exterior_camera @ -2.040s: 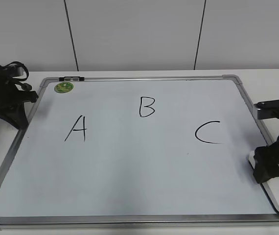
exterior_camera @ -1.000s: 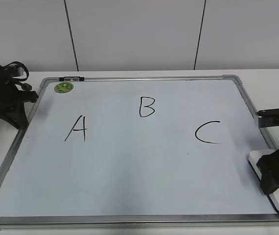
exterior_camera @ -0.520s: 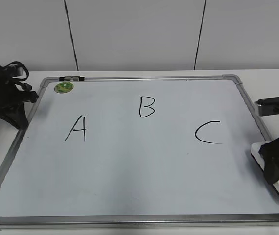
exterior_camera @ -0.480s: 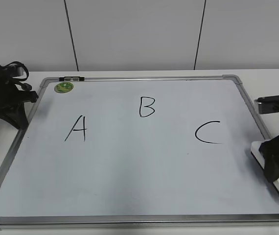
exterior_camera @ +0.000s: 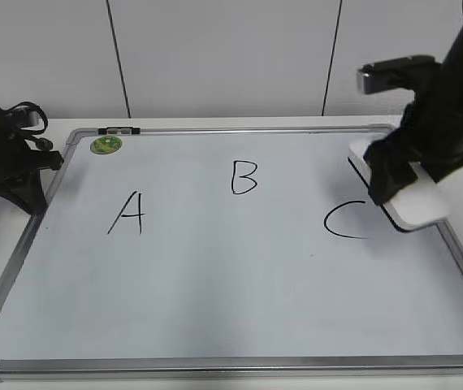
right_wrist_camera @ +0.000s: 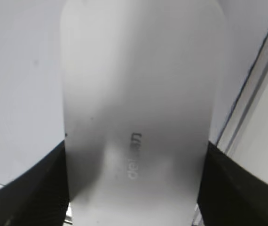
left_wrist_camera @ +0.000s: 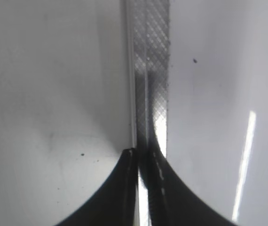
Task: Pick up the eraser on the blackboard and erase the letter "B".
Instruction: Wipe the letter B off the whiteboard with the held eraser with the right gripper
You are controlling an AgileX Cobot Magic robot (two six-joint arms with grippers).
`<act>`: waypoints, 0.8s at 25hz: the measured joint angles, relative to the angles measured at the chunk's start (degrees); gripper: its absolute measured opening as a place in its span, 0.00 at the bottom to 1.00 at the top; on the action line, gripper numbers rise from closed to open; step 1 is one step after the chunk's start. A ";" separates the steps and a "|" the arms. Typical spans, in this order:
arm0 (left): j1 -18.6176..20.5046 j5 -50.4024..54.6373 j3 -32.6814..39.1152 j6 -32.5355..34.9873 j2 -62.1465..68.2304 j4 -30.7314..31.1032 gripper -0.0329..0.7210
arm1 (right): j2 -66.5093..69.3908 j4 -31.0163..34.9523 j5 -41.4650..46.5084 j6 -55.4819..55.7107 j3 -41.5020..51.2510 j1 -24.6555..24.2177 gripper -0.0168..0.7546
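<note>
Clamped across the eraser (exterior_camera: 400,192) is the right pincer (exterior_camera: 406,175), whose dark fingers (right_wrist_camera: 218,188) are seen pressed against both long sides of the white block in the wrist view. The eraser is held above the board (exterior_camera: 215,284) near its far right corner, just right of the "C" (exterior_camera: 345,221) and well right of the "B" (exterior_camera: 244,177); it does not touch the board. The left pincer (left_wrist_camera: 141,157) is closed on nothing, its tips together over the board's metal frame at the table's left edge.

For a clean wipe, the eraser should probably be carried left, clear of the "C", lowered flat with its dark face on the "B", and rubbed in short strokes that stay away from the "A" (exterior_camera: 127,213).

The board lies flat on a white table (exterior_camera: 215,123), a green magnet (exterior_camera: 106,145) near its far left corner. Pale wall panels (exterior_camera: 215,57) are seen behind.
</note>
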 joint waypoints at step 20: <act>0.00 0.04 -0.12 0.00 0.00 0.00 0.09 | 36.85 0.48 10.58 0.03 -50.29 7.85 0.71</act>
